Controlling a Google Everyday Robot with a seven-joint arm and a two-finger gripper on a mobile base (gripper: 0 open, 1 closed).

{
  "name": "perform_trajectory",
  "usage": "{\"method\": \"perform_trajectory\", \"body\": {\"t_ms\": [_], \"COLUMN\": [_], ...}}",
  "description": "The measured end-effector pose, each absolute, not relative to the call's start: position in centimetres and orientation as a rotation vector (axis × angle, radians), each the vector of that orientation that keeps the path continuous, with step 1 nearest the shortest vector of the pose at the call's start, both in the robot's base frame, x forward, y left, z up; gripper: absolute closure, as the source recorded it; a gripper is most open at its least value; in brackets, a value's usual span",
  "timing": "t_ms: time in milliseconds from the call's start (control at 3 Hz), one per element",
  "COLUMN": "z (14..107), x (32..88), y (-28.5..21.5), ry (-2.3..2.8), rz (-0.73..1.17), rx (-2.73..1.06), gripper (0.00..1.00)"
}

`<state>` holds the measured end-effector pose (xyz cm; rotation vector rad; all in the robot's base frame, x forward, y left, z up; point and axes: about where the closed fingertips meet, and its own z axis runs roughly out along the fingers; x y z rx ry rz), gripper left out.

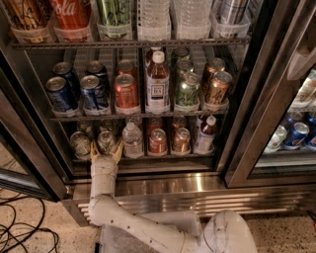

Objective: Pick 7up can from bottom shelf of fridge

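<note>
The hand is up at the front edge of the bottom surface of the fridge, near its left corner. Its pale fingers are spread, one on either side of the 7up can. I cannot tell whether they touch it. The can stands upright in the second lane from the left, with its silver top towards me and no lettering I can read.

Room is tight. A similar pale can sits just beside it on the left, and a clear water bottle stands close on the right. Further along the front edge are a red can, a copper can and a white-capped bottle. The middle rack hangs low over all of them. The arm comes from the lower right and bends up past the steel sill, well clear of the glass door on the right.

The middle rack holds blue cans, a labelled bottle and a green can, with print too small to read. On the top rack a red label shows white script ending in "ola".
</note>
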<state>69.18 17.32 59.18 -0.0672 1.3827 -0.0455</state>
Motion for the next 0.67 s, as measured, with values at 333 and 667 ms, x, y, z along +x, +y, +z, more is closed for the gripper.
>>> {"method": "perform_trajectory", "body": {"t_ms": [333, 667], "z": [59.2, 59.5], "x": [69.5, 70.3], "y": [16.8, 14.8], "ry": [1.383, 1.378], "rz": [-0.054, -0.066], "rx": [-0.064, -0.053], "gripper": [0.35, 0.54]}}
